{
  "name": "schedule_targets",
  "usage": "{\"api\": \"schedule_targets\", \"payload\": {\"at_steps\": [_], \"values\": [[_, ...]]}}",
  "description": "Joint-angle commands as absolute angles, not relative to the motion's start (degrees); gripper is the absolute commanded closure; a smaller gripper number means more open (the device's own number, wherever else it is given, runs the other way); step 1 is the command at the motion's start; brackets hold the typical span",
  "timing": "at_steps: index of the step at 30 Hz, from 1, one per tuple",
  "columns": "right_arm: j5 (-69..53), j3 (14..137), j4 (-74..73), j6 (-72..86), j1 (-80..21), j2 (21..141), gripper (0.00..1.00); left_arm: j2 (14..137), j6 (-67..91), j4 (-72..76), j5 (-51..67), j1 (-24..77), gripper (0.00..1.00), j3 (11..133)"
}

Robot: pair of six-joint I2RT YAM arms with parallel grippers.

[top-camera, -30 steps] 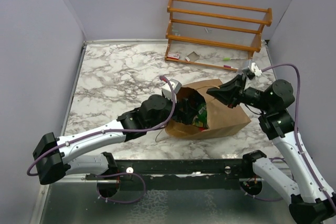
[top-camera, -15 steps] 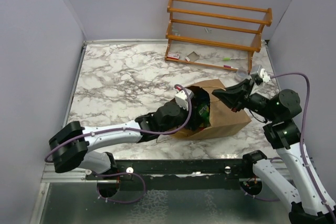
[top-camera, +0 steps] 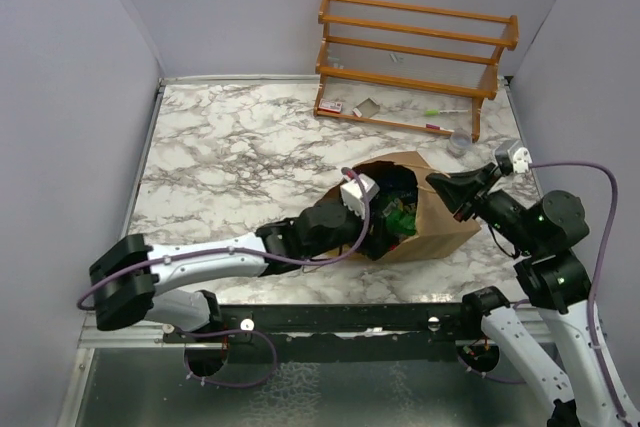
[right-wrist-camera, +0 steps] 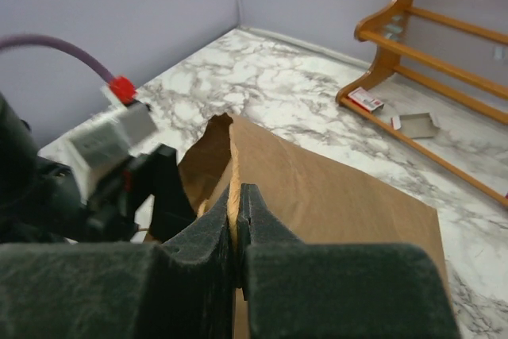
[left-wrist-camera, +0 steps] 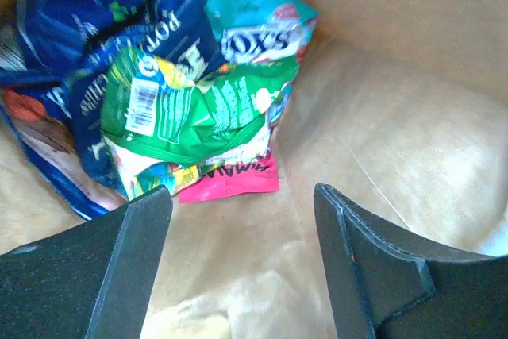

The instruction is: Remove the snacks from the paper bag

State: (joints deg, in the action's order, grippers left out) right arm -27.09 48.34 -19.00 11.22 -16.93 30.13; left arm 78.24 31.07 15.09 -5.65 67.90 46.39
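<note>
Top external, paper bag (top-camera: 445, 229) lying mouth-left, left gripper (left-wrist-camera: 242, 196) apart inside, right gripper (right-wrist-camera: 236, 200) clamped on cord handle.

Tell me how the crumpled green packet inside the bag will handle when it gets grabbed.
The green packet is creased and folded, so it is probably floppy and light. Its glossy film may slip in a grip. It lies against the blue packet, so that one could drag along.

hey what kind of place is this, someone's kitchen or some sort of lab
Probably a robot test booth: plain walls box in a marble-patterned table, a left arm and a right arm are bolted along its near edge, with a paper bag and wooden rack as props.
</note>
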Motion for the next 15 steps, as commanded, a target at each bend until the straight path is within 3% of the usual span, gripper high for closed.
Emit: {"api": "schedule_targets", "payload": {"at_steps": [1,10,15], "values": [[-20.15,47.29,-15.76,11.49,-17.05,28.63,0.98,67.05,26.65,9.08,-9.71,67.95,0.22,45.44],[-18.24,49.87,-12.43,10.08,-17.05,33.86,0.98,47.96,32.28,-8.57,-22.76,66.09,0.02,39.33],[-16.8,49.68,-12.13,9.2,-17.05,33.09,0.98,45.96,40.46,-7.23,-15.04,56.88,0.01,34.27]]}}
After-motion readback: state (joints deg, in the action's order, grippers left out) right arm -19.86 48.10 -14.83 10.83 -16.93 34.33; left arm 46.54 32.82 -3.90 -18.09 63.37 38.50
